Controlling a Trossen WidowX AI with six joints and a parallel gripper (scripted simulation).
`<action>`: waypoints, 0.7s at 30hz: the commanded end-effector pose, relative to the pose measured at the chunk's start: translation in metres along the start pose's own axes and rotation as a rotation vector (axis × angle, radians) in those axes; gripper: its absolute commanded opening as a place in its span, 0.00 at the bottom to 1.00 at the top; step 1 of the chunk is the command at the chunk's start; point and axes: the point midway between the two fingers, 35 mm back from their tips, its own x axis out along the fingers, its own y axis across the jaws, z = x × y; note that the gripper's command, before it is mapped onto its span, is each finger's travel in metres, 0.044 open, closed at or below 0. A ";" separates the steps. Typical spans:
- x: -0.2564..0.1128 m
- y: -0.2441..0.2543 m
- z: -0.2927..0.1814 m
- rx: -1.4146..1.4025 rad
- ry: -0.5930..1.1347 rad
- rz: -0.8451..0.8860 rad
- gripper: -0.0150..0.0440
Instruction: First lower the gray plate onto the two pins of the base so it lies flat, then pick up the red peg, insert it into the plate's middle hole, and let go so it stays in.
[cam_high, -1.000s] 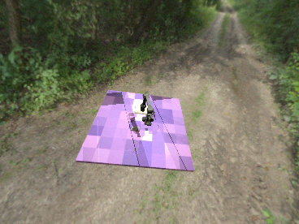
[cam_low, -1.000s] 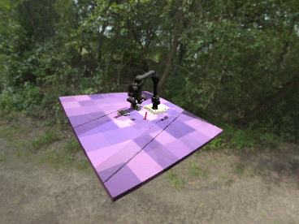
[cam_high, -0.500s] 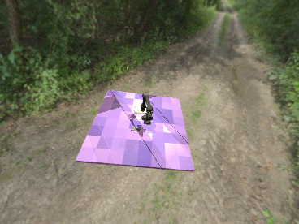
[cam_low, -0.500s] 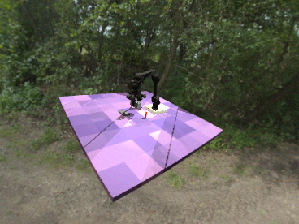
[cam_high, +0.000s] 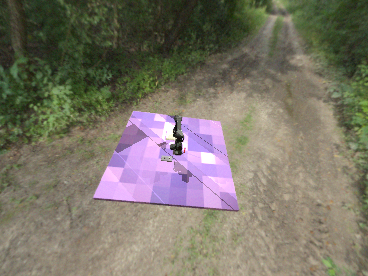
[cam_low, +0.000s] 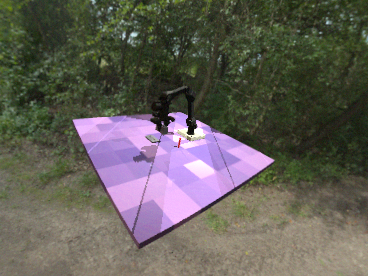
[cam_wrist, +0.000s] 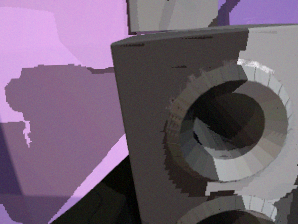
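Observation:
My gripper (cam_high: 178, 152) (cam_low: 164, 128) is shut on the gray plate (cam_low: 164, 129) (cam_wrist: 145, 105) and holds it above the table. In the wrist view the plate fills the right side, with one round hole in full and part of a second below; a dark finger shows at the lower left. The gray base (cam_high: 166, 158) (cam_low: 153, 138) lies on the table beside the gripper, apart from the plate; a gray block at the top of the wrist view may be it. Its pins are too small to make out. The red peg (cam_high: 184, 150) (cam_low: 179, 143) is on the table on the gripper's other side.
The arm stands on a pale mount (cam_low: 199, 135) behind the peg. The purple checkered table (cam_high: 135, 190) (cam_low: 115, 190) carries the arm's shadow, and its edges drop to a dirt path. Trees stand beyond.

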 end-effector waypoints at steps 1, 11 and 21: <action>0.006 0.000 0.010 0.004 0.001 -0.004 0.25; 0.020 0.001 0.037 0.019 -0.001 -0.003 0.25; 0.034 -0.001 0.065 0.035 -0.003 -0.004 0.25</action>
